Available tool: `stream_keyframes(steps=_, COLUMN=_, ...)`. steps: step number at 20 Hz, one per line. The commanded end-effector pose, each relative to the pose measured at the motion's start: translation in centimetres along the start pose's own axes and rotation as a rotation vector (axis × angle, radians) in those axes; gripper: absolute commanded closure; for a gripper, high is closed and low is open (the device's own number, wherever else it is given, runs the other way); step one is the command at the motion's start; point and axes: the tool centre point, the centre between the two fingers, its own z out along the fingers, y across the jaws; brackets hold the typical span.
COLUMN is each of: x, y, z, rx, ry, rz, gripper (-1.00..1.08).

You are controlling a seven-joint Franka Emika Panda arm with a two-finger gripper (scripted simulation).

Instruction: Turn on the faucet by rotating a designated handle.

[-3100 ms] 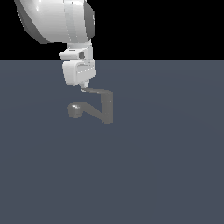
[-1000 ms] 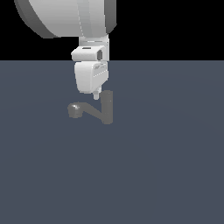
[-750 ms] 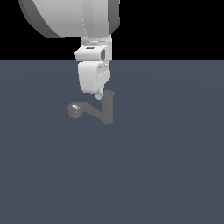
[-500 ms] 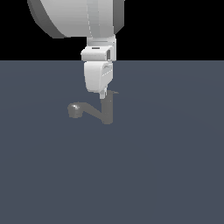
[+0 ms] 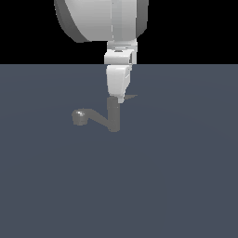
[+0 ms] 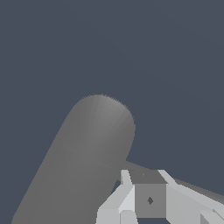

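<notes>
Pressing against the handle atop the faucet, gripper, jaw opening indiscernible.

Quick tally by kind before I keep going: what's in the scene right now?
Faucets: 1, the faucet with the handle on top
Robot arms: 1, ending in the gripper
Work surfaces: 1, the grey floor
Total: 3

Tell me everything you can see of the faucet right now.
The faucet is small, dull grey and metallic-looking: an upright column, a slanted spout ending in a round head at the exterior view's left, and a thin handle pointing right from its top. The white hand hangs at the column's top; contact is unclear.
</notes>
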Motion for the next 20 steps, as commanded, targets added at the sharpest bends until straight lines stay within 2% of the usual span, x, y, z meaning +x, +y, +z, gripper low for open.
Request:
stream_keyframes(steps=1, x=3.7, y=-1.0, z=0.1, rx=0.001, ry=0.009, rz=0.047, gripper=1.08)
stream_keyframes(steps=2, x=3.7, y=-1.0, z=0.1, rx=0.001, ry=0.009, rz=0.047, gripper=1.08)
stream_keyframes(steps=3, x=0.6, y=-0.5, z=0.0, rx=0.001, ry=-0.003, rz=0.003, gripper=1.08)
stream_keyframes(steps=20, x=3.2, y=-5.2, z=0.1, rx=0.001, ry=0.004, rz=0.028, gripper=1.08)
